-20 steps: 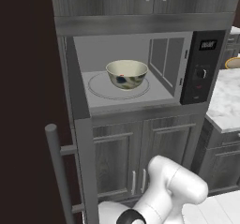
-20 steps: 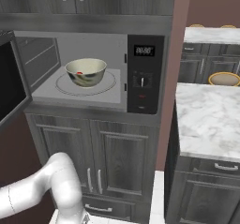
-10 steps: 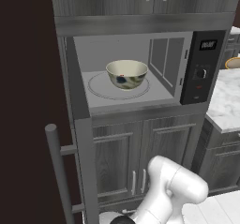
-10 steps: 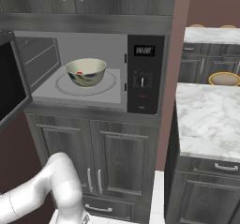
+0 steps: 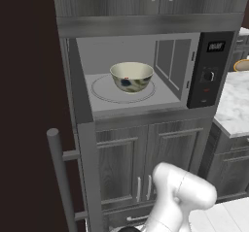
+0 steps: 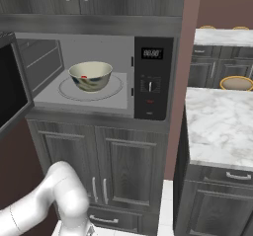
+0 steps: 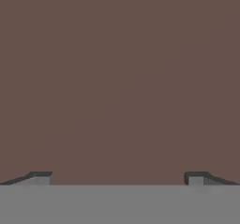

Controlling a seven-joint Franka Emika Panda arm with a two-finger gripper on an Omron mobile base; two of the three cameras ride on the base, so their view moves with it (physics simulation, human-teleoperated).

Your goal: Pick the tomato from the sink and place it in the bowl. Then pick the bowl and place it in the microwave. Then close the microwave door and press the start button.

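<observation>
The cream bowl (image 5: 132, 76) (image 6: 90, 75) with dark patterns stands on the turntable inside the open microwave (image 5: 146, 56) (image 6: 99, 47). A bit of red, the tomato (image 6: 84, 76), shows inside the bowl. The microwave door (image 6: 12, 94) stands swung open to the left, its long grey bar handle (image 5: 60, 177) in the foreground. The black control panel (image 5: 209, 71) (image 6: 150, 82) is to the right of the cavity. My gripper (image 7: 119, 177) is open, its fingertips (image 7: 41, 176) far apart, facing a plain brown surface with nothing between them. The sink is out of view.
Grey panelled cabinet doors (image 5: 141, 163) (image 6: 99, 173) fill the front below the microwave, and my white arm (image 5: 182, 192) (image 6: 59, 190) bends low before them. A white marble counter (image 6: 220, 124) stands to the right, with a round yellow-rimmed object (image 6: 236, 83) behind it.
The white arm has shifted only slightly, low in front of the cabinets. Bowl, door and gripper opening are as before.
</observation>
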